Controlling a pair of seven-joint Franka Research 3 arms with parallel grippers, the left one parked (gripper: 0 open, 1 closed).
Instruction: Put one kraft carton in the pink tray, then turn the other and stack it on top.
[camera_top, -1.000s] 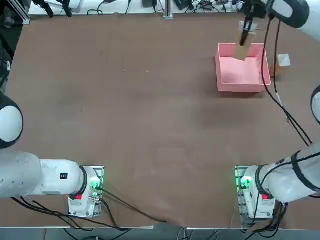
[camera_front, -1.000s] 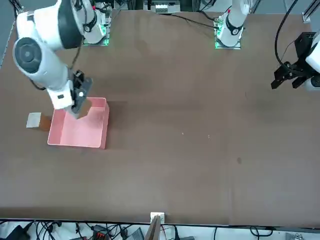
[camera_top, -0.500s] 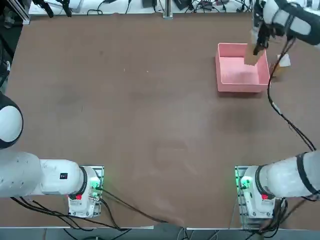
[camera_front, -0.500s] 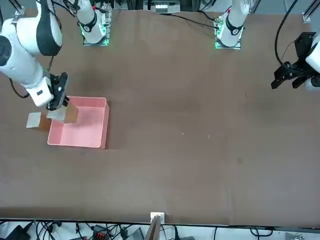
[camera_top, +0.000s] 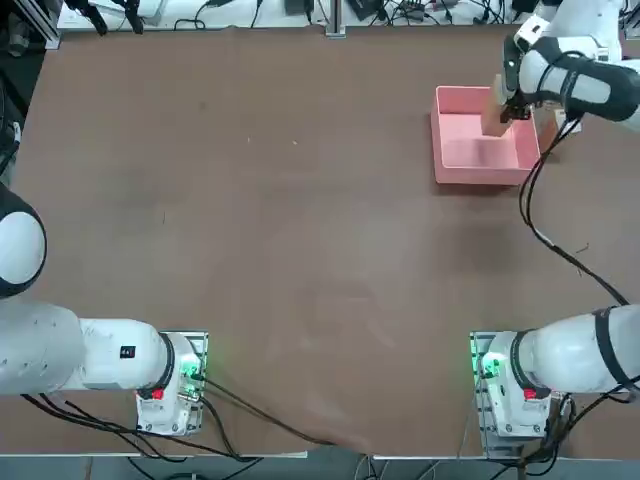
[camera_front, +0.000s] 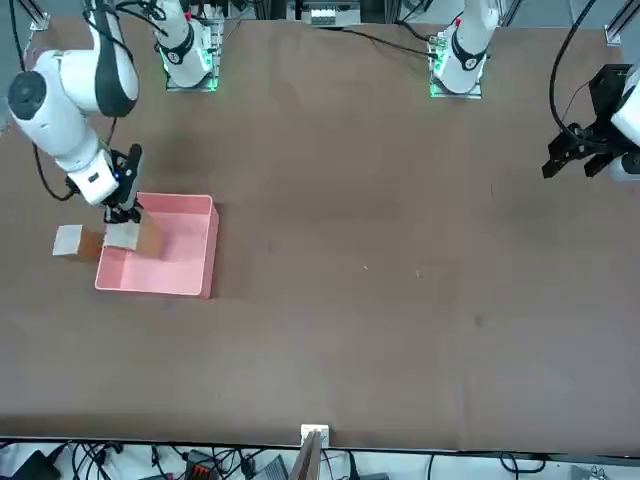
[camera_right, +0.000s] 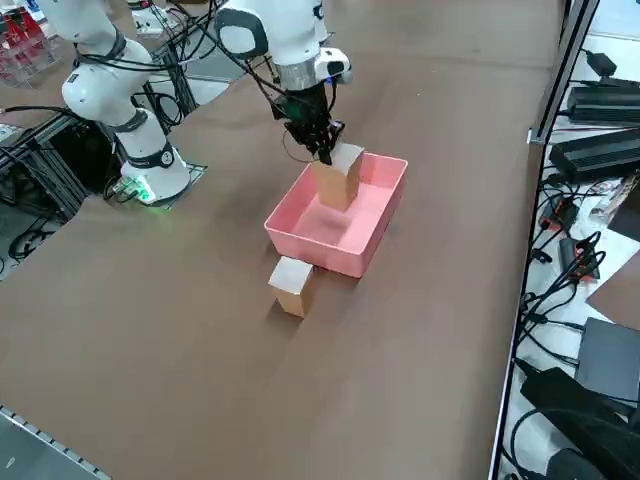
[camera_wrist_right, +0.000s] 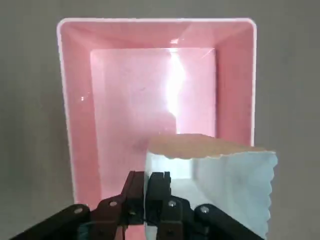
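It looked to me like a robotics lab. White jointed robot arms (camera_right: 150, 170) were fixed by metal mounts (camera_front: 456, 90) to a broad, bare-topped brown table (camera_top: 300, 250), with green lights glowing at their bases. Black cables (camera_top: 565, 245) ran loosely along the arms. Along one side I saw a white worktop (camera_right: 560, 340) crowded with tangled wires (camera_right: 570, 275), black boxes (camera_right: 600, 155) and a flat grey device (camera_right: 608, 358). Metal framing (camera_top: 336, 18) stood at the table's edge. Nothing about it felt homely.
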